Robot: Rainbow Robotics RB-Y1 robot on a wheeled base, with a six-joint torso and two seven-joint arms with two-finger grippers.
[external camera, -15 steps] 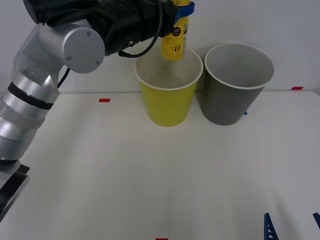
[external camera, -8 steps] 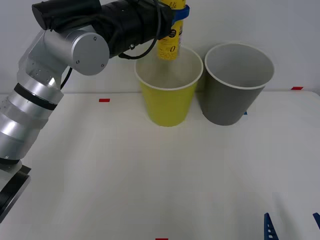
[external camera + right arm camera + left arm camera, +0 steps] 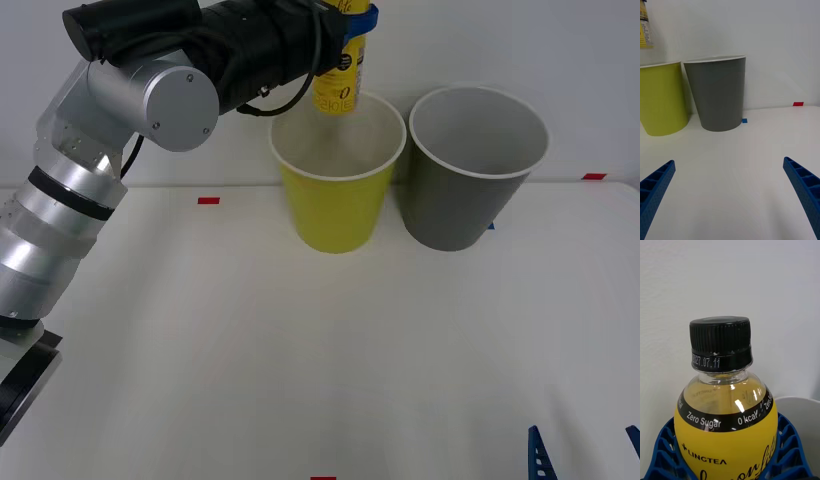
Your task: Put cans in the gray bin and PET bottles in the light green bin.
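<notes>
My left gripper [image 3: 357, 18] is shut on the PET bottle [image 3: 338, 80], a small clear bottle with a yellow label, holding it upright over the far rim of the light green bin [image 3: 338, 205]. In the left wrist view the PET bottle [image 3: 724, 435] shows its black cap and sits between the blue fingers [image 3: 666, 450]. The gray bin [image 3: 465, 190] stands just right of the green one, with nothing seen inside it. My right gripper [image 3: 730, 195] hangs open low over the near right table, facing the gray bin [image 3: 719, 95] and the light green bin [image 3: 663, 99].
The bins stand close to a white wall at the table's far edge. Small red tape marks [image 3: 208, 200] and a blue mark [image 3: 744, 120] lie on the white table. My left arm [image 3: 90, 170] reaches across the far left.
The left gripper has carried the bottle a little to the left since a second ago; over the last half second it has hardly moved. The right gripper has stayed still.
</notes>
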